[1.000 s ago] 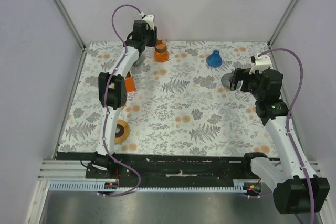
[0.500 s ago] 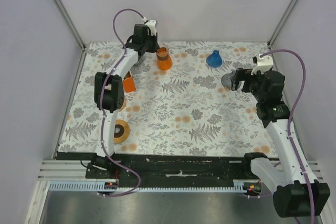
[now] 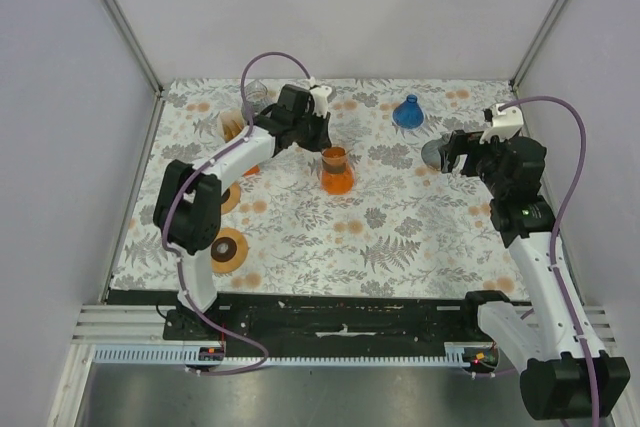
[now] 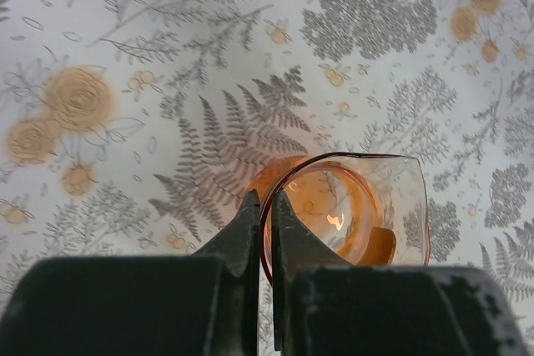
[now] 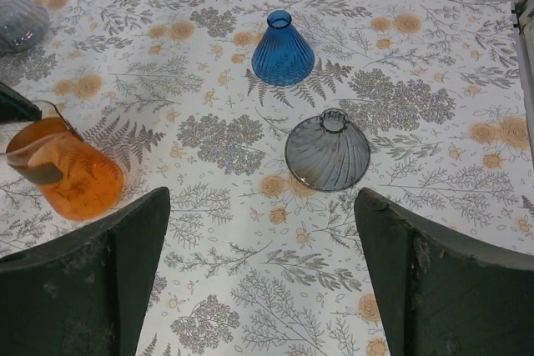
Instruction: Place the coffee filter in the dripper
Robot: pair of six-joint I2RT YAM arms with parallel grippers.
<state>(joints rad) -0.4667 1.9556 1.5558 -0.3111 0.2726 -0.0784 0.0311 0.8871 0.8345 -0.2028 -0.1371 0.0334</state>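
Observation:
A see-through orange dripper [image 3: 337, 170] with a handle is near the middle of the table, tilted. My left gripper [image 3: 322, 135] is shut on its rim. In the left wrist view the two fingers [image 4: 248, 223] pinch the thin rim of the orange dripper [image 4: 346, 206], one inside and one outside. The right wrist view shows the same dripper [image 5: 68, 174] at the left. A brown round piece [image 3: 232, 249] at the front left looks like a flat ring. My right gripper [image 3: 452, 151] hovers open at the right, its jaws [image 5: 263, 277] wide with nothing between them.
A blue cone [image 3: 407, 111] stands at the back and a grey cone [image 3: 432, 154] lies just under my right gripper. A clear glass [image 3: 255, 97] and more brown round pieces [image 3: 229, 198] sit at the left, with an orange object [image 3: 249, 161] behind the left arm.
My left gripper shut on the orange dripper at the back of the table and carried it forward and right towards the middle. The right arm barely moved.

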